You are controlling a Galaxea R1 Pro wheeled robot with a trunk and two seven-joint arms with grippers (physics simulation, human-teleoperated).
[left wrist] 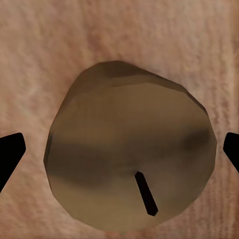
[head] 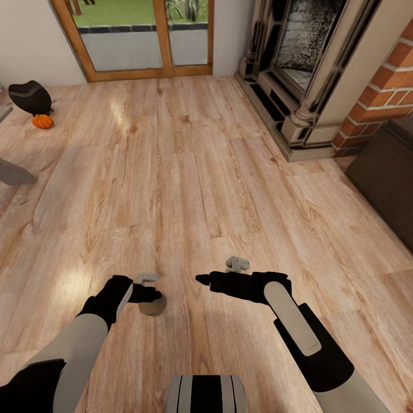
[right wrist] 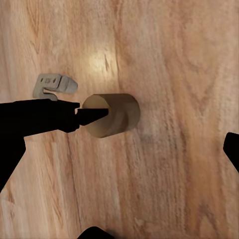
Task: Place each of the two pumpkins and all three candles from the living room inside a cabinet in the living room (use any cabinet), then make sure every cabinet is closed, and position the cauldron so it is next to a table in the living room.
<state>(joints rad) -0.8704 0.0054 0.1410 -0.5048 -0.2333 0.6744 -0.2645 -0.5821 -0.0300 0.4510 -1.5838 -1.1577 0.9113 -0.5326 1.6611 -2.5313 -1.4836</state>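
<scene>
A short olive-brown candle (head: 152,308) stands on the plank floor just in front of me. In the left wrist view the candle (left wrist: 130,154) shows from above with its dark wick, and my left gripper (left wrist: 119,152) hangs open over it, one fingertip on each side and clear of the wax. My left gripper (head: 150,295) sits right above the candle in the head view. My right gripper (head: 202,279) is open and empty, a little to the right of the candle (right wrist: 112,115). Far at the left lie an orange pumpkin (head: 42,121) and the black cauldron (head: 30,96) behind it.
Two small grey clip-like pieces (head: 237,263) (head: 148,276) are parts of my grippers. A fireplace (head: 298,69) and a brick column (head: 390,86) stand at the right, with a dark cabinet (head: 387,172) beside them. A glass door (head: 143,34) is ahead.
</scene>
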